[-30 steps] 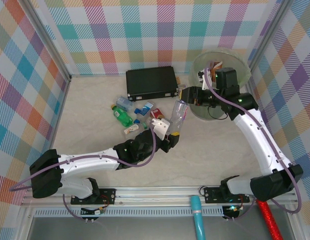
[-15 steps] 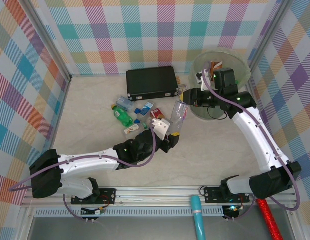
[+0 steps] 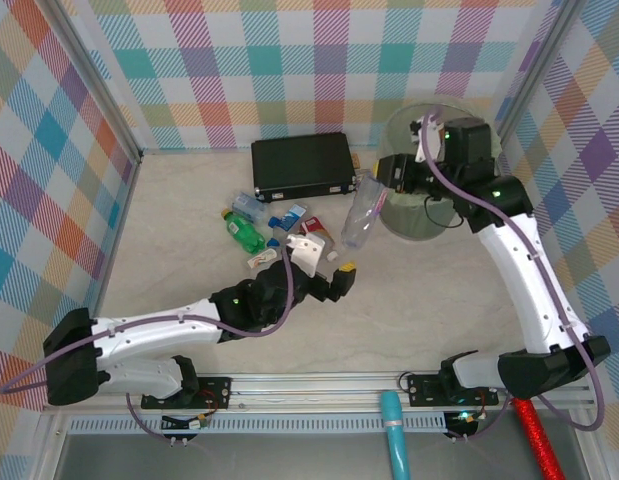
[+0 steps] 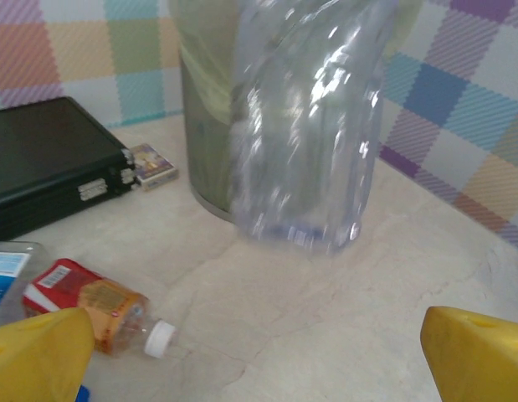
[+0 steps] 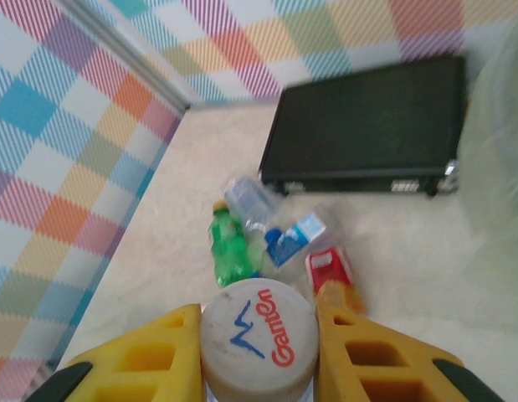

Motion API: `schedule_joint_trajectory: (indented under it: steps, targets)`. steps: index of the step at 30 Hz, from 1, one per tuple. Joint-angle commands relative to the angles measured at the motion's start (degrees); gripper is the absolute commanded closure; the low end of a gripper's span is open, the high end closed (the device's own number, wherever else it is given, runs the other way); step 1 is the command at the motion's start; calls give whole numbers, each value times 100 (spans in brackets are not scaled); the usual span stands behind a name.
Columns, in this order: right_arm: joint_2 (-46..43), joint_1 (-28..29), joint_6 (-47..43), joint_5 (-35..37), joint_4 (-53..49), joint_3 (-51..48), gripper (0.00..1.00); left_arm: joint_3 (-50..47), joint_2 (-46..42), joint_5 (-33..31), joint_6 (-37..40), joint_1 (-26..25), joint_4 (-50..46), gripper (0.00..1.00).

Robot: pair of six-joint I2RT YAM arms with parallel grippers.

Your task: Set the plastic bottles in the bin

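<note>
A clear plastic bottle (image 3: pixel 360 218) hangs slanted beside the bin (image 3: pixel 459 125), base toward the table. My right gripper (image 3: pixel 381 183) is shut on its white cap (image 5: pixel 259 342), with a yellow finger (image 5: pixel 150 356) on each side. My left gripper (image 3: pixel 335 277) stands open well above the table below the bottle; its yellow fingertips (image 4: pixel 43 352) are wide apart and touch nothing. In the left wrist view the clear bottle (image 4: pixel 309 126) hangs in front of the pale-green bin (image 4: pixel 207 126). More bottles lie left of centre: a green one (image 3: pixel 244 232), blue-labelled ones (image 3: pixel 289 215) and a red-labelled one (image 4: pixel 83 306).
A flat black case (image 3: pixel 302 164) lies at the back, left of the bin, with a small card (image 4: pixel 150 163) by its corner. Checked walls close in the table on three sides. Bare table lies right of the left gripper.
My left gripper has opened, let go of the clear bottle and drawn back toward the near left. My right gripper has shut on the cap and lifted the bottle toward the bin.
</note>
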Motion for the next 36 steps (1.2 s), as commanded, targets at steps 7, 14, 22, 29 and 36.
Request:
schedule_joint_trajectory:
  steps: [7, 14, 22, 29, 36]
  targets:
    - [112, -312, -899, 2072, 339, 1058, 72, -355, -1080, -937, -367, -40, -479, 0]
    - [569, -403, -1301, 2942, 1344, 1307, 73, -576, -1549, -1047, -673, -43, -844, 0]
    - [1467, -492, -1739, 3297, 1884, 1966, 71, -781, -1944, -1205, -883, -38, -1125, 0]
    - [2221, -528, -1905, 3275, 2061, 2058, 72, -865, -2294, -1376, -923, -39, -1401, 0]
    - [2477, -528, -1525, 2965, 2297, 1342, 71, -965, -2681, -1538, -988, -41, -1724, 0]
